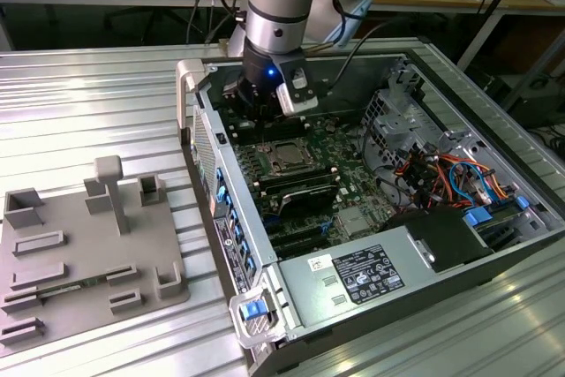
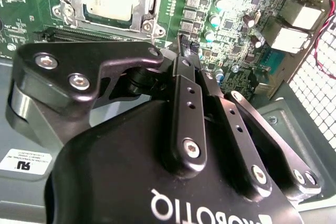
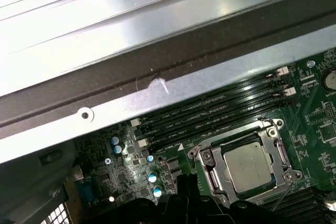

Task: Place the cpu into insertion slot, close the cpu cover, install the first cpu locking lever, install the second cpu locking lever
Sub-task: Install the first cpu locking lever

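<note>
Black claw (image 2: 182, 41) clenched, empty, beside silvery-tan square cpu (image 3: 249, 167) seated under silver frame cpu cover (image 3: 210, 170); probably poised for locking step.

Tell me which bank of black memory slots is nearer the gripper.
The bank between the cpu and the case wall: the gripper hangs close by it. The other bank lies past the cpu, toward the power supply.

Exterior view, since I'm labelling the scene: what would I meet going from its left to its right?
Grey fixture tray → computer case's side wall → cpu → orange and blue cables.
</note>
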Robot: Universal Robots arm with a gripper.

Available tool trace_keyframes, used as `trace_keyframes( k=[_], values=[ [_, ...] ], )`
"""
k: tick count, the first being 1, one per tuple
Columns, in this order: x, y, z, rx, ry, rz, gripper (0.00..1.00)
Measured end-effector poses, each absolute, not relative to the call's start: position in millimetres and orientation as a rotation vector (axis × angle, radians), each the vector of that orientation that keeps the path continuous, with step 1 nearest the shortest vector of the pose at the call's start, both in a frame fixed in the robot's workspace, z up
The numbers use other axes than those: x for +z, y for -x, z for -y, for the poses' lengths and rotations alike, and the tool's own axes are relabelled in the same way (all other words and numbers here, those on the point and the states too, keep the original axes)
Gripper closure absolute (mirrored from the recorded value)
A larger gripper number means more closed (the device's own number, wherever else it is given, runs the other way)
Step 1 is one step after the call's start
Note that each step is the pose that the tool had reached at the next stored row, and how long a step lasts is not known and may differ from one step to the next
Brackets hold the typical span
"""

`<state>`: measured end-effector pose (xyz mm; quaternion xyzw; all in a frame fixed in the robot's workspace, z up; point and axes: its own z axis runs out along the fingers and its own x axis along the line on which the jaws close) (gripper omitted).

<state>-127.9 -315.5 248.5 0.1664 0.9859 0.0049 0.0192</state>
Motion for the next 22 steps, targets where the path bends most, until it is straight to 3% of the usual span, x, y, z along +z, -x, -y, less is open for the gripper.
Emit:
trace_keyframes(
  k=[22],
  values=[
    [245, 117, 307, 0.02, -0.404, -3.078, 0.89]
  ],
)
